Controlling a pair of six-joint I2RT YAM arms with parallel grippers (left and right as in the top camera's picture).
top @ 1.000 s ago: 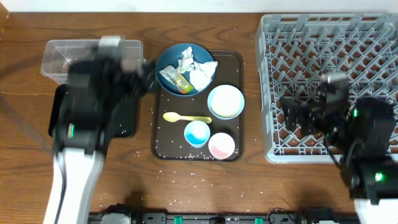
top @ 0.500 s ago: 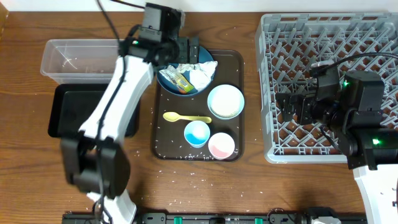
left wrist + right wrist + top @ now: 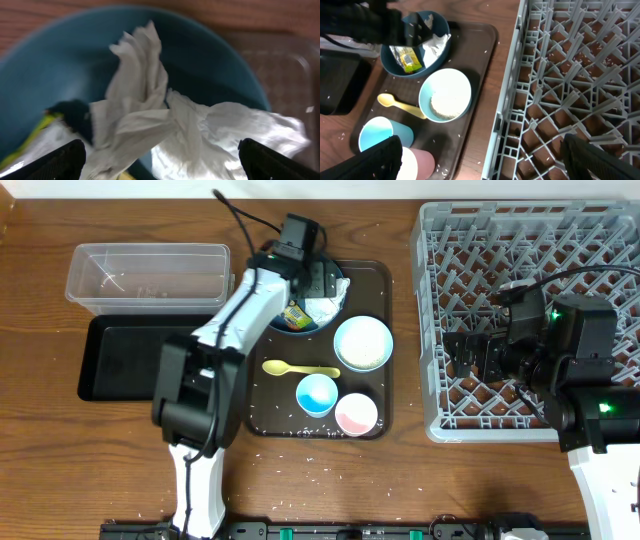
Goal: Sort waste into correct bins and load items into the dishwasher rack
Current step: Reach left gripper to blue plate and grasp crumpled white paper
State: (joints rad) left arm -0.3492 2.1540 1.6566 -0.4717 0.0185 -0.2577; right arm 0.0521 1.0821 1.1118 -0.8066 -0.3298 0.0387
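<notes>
The left end effector (image 3: 162,162) hangs inside the blue bowl (image 3: 210,60), directly over the tissue (image 3: 145,115). Its jaws are spread wide, one tip on each side of the paper, and grip nothing. The tissue is white, crumpled and peaked, with a glossy fold on its right side. A yellow-green wrapper (image 3: 410,60) lies beside it in the same bowl.

The bowl sits at the far end of a dark brown tray (image 3: 378,280) with rounded corners. Nearer on the tray:
- a round white bowl (image 3: 362,343) holding a pale disc of rice;
- a yellow plastic spoon (image 3: 300,369);
- a blue cup (image 3: 317,394) and a pink cup (image 3: 356,414), side by side.

The right end effector (image 3: 487,162) is also fully open and empty, above the left edge of the grey pegged rack (image 3: 560,240).

A clear tub (image 3: 145,275) and a shallow black tray (image 3: 130,360) stand left. Loose rice grains (image 3: 300,470) dot the wooden worktop (image 3: 60,460).
</notes>
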